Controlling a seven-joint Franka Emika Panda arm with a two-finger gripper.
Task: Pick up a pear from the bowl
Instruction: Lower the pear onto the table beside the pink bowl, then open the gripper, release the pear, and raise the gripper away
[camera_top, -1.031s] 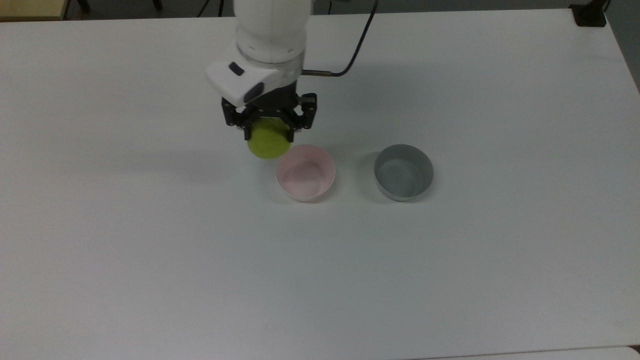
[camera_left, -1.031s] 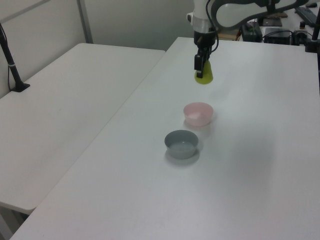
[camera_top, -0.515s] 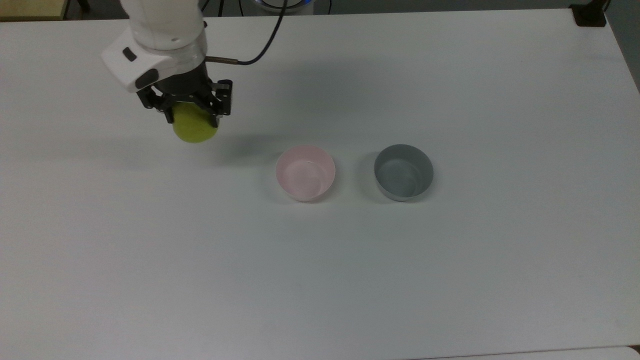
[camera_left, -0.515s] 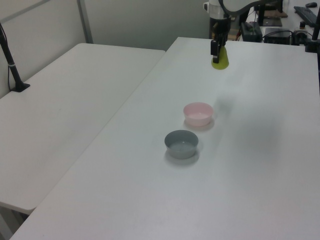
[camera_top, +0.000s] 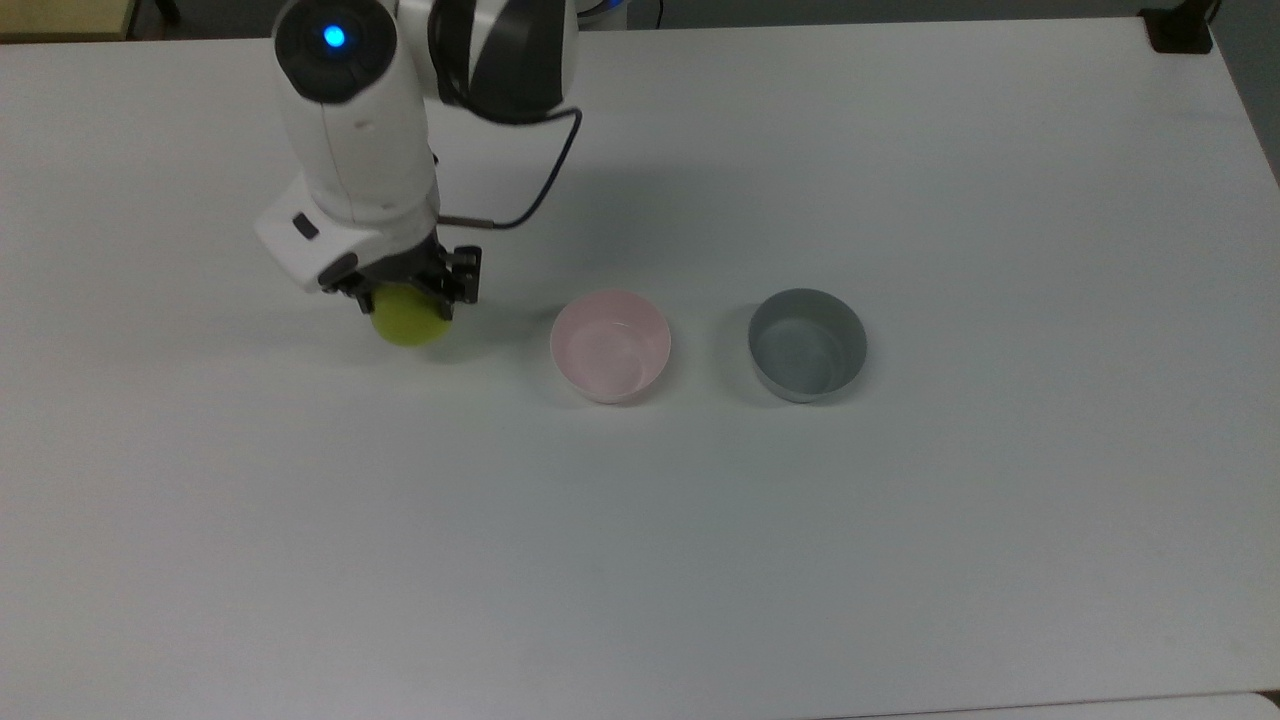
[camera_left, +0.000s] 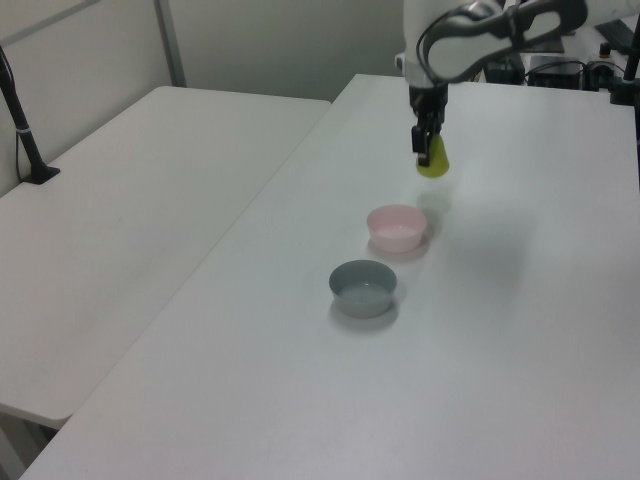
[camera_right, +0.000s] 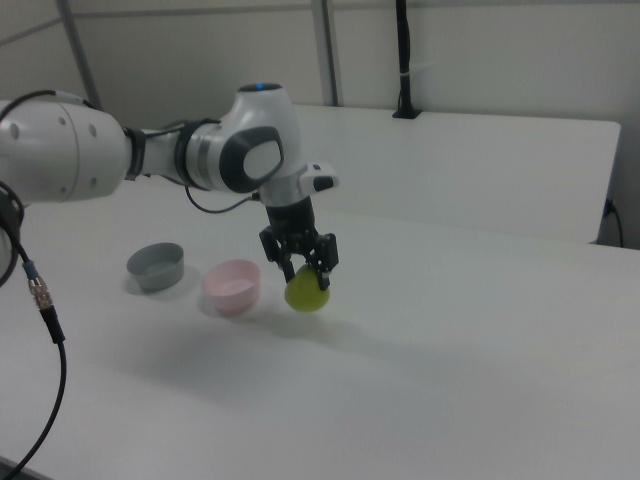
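Clearly upright pear (camera_right: 306, 291) (narrow end up) in end effector (camera_right: 303, 268).

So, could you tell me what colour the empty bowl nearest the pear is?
Pale pink bowl; top view.

White Panda arm (camera_right: 90, 150), black two-finger gripper (camera_right: 303, 266).

We note glossy white rounded link shells, with dark grey to black bands at the joints. A round blue light glows on one joint cap in the top view. A thin black cable loops from the arm down to the wrist flange. The white hand housing carries small dark oval insets; the black finger linkage below it shows small pale screws.
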